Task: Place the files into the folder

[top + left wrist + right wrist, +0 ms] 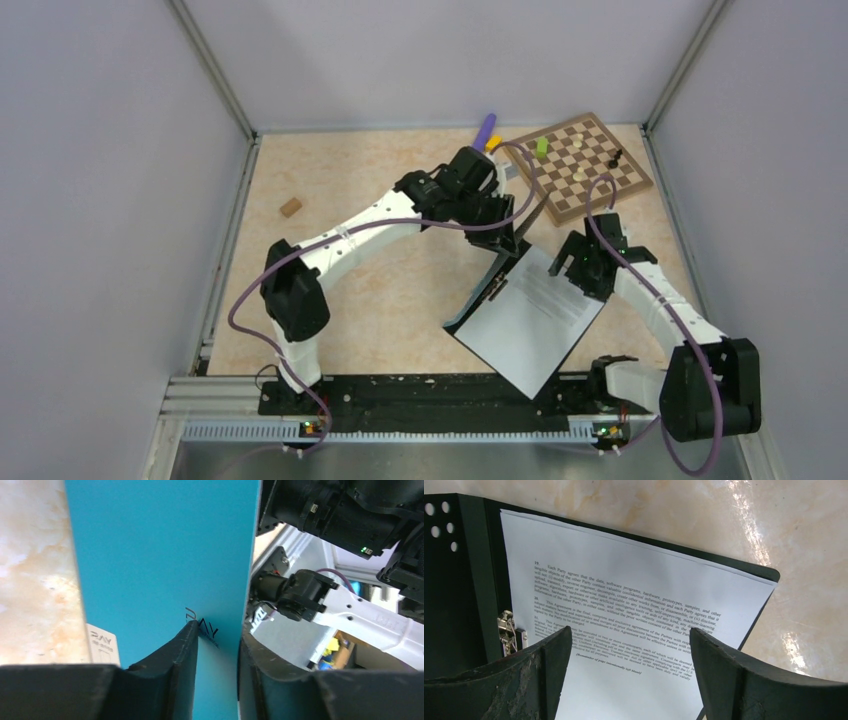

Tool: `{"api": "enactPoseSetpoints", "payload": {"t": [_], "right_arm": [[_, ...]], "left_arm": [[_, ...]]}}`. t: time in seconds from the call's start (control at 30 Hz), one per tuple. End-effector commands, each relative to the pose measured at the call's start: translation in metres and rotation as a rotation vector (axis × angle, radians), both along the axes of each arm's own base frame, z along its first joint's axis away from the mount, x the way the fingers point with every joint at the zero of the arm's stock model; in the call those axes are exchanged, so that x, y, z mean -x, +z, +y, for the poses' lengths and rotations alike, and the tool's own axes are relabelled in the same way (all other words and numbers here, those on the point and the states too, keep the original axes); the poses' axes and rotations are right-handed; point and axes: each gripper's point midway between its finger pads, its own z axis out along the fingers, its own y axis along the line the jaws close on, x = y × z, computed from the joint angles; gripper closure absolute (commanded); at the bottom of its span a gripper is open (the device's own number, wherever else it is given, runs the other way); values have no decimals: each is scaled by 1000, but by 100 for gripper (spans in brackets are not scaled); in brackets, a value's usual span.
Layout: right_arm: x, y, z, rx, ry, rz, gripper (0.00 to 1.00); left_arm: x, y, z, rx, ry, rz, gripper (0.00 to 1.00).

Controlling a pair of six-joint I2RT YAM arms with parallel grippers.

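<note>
The folder (478,295) lies open in the middle right of the table, its black inner face up. The files (540,310), white printed sheets, lie on that inner face beside a metal clip (506,630). My left gripper (505,243) is closing on the far edge of the folder's teal cover (160,555) and holds it raised and tilted; a white label (102,642) shows on the cover. My right gripper (570,268) is open and empty, hovering just above the top sheet (624,580), its fingers (549,665) apart over the text.
A brown chessboard (585,165) with a green piece (541,147) and a black piece (616,157) lies at the back right. A purple object (486,127) sits behind my left arm. A small brown block (291,207) lies at the left. Walls enclose the table.
</note>
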Motion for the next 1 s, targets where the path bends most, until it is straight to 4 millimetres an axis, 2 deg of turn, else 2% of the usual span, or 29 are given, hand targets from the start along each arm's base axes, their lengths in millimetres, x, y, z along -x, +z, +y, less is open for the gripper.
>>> {"api": "enactPoseSetpoints", "payload": {"t": [0.0, 0.13, 0.2, 0.3, 0.53, 0.73, 0.97], "right_arm": [[-4, 13, -12, 42, -41, -41, 15], [-4, 16, -13, 43, -42, -50, 15], [-4, 17, -12, 39, -41, -52, 15], [-5, 17, -11, 32, -38, -53, 15], [-6, 17, -8, 18, -29, -59, 15], [-13, 23, -7, 14, -30, -92, 16], [-10, 13, -6, 15, -21, -67, 16]], "left_arm": [[-16, 18, 26, -93, 92, -154, 71], [-32, 39, 50, -143, 162, -303, 77], [-36, 41, 59, -176, 172, -347, 82], [-44, 36, 72, -257, 194, -382, 100], [-71, 31, 126, -489, 369, -494, 100], [-87, 40, 167, -568, 439, -546, 100], [-101, 42, 220, -625, 529, -518, 100]]}}
